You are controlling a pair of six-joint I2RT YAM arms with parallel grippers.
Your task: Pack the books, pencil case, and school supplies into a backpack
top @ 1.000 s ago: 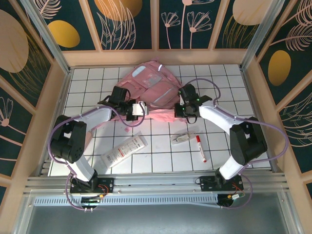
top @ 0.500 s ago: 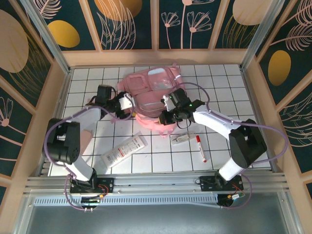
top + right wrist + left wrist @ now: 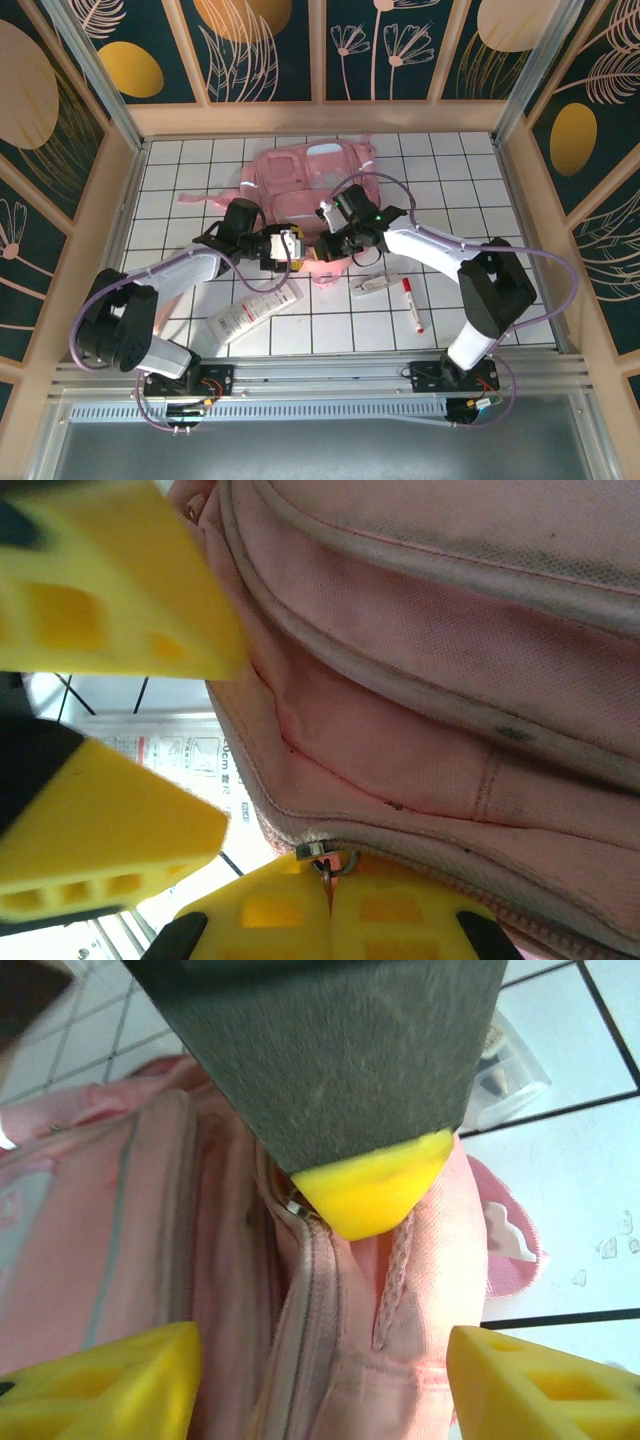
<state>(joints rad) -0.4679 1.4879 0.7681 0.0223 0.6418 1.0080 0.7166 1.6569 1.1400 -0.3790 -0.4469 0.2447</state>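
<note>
Tiled table [image 3: 340, 320]: unzipping the backpack [image 3: 300, 185] at 12 o'clock.
The right gripper [image 3: 328, 900] pinches the zip pull [image 3: 322, 858]; left gripper [image 3: 320, 1360] gapes empty, likely bracing fabric next.

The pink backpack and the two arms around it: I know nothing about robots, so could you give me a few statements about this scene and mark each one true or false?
1. The right gripper is closed on a zip pull at the edge of the backpack. True.
2. The left gripper is clamped on the marker. False: its fingers stand apart over the backpack's zip seam, holding nothing.
3. The marker with the red cap lies on the table, outside the backpack. True.
4. The long white flat item is tucked inside the backpack. False: it lies on the table, near the left arm.
</note>
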